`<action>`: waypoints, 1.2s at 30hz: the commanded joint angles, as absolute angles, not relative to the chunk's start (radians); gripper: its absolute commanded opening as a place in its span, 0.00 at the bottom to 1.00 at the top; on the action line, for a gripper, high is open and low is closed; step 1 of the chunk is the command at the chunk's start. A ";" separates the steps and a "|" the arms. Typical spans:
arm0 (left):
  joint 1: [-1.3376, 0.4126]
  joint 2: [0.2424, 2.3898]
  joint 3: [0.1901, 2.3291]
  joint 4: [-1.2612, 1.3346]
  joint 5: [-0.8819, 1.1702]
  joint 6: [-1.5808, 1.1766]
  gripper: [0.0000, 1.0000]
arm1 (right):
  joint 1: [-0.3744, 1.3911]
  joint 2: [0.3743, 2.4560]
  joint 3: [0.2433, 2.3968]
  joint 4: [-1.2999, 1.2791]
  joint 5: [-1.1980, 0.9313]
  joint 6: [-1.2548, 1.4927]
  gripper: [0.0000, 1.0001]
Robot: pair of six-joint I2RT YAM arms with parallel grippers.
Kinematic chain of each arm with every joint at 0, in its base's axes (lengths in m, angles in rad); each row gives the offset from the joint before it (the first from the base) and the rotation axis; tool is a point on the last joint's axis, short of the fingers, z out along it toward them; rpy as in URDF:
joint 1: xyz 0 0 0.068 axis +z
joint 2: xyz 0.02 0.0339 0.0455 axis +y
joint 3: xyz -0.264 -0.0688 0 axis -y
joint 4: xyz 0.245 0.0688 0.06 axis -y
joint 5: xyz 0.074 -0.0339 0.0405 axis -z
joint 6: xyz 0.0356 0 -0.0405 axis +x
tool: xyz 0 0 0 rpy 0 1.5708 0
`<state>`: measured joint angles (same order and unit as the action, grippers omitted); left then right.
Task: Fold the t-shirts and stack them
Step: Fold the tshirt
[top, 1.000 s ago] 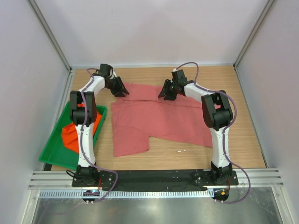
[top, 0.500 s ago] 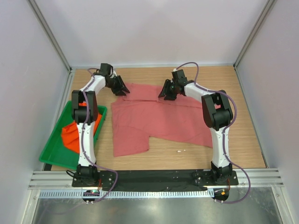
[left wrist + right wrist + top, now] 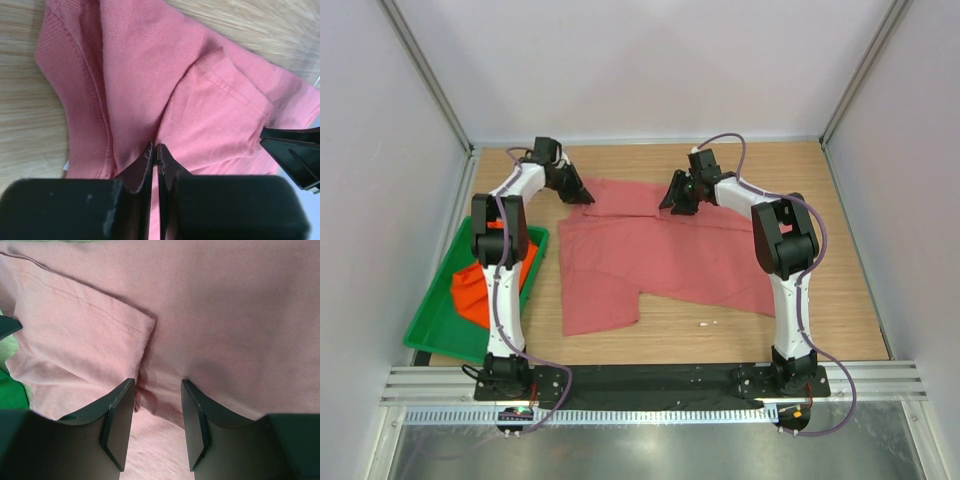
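Note:
The pink t-shirt (image 3: 650,255) lies spread on the wooden table, its far edge rumpled and folded over. At the shirt's far left corner, my left gripper (image 3: 582,193) has its jaws pressed together on a raised fold of the pink t-shirt (image 3: 200,90); in the wrist view the left gripper (image 3: 155,148) shows only a hairline gap. My right gripper (image 3: 672,203) rests on the far edge near the middle. It is open, and the right gripper (image 3: 157,390) straddles a ridge of the pink t-shirt (image 3: 225,315). The orange t-shirt (image 3: 470,290) lies crumpled in the tray.
A green tray (image 3: 430,335) sits at the left edge of the table beside the left arm. A small white scrap (image 3: 708,323) lies on the bare wood in front of the shirt. Grey walls close in the table on three sides.
The left gripper's jaws have closed onto the fold at the shirt's far left corner. The right gripper and the shirt have stayed where they were.

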<state>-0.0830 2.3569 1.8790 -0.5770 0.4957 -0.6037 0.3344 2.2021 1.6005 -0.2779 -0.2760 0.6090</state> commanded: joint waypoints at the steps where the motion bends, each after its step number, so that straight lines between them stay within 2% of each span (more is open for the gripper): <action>1: -0.084 2.257 1.876 -0.577 0.474 -0.607 0.05 | 0.325 2.238 1.614 -0.322 -0.238 0.604 0.48; 8: -0.084 2.223 1.839 -0.609 0.439 -0.615 0.00 | 0.325 2.243 1.614 -0.321 -0.236 0.607 0.48; 13: -0.087 2.218 1.827 -0.632 0.413 -0.617 0.01 | 0.325 2.246 1.617 -0.322 -0.238 0.607 0.48; 16: -0.086 2.249 1.845 -0.660 0.414 -0.606 0.09 | 0.325 2.246 1.621 -0.322 -0.238 0.609 0.48; 18: -0.086 2.269 1.853 -0.675 0.408 -0.601 0.22 | 0.325 2.246 1.623 -0.327 -0.238 0.606 0.48; 22: -0.086 2.278 1.917 -0.704 0.373 -0.569 0.40 | 0.325 2.229 1.646 -0.353 -0.229 0.592 0.48; 30: -0.090 2.247 1.985 -0.645 0.396 -0.589 0.37 | 0.327 2.206 1.787 -0.488 -0.152 0.540 0.50; 34: -0.092 2.287 1.985 -0.513 0.535 -0.653 0.35 | 0.327 2.224 1.821 -0.485 -0.124 0.543 0.50; 36: -0.097 2.333 1.993 -0.451 0.601 -0.687 0.31 | 0.327 2.232 1.825 -0.460 -0.123 0.557 0.50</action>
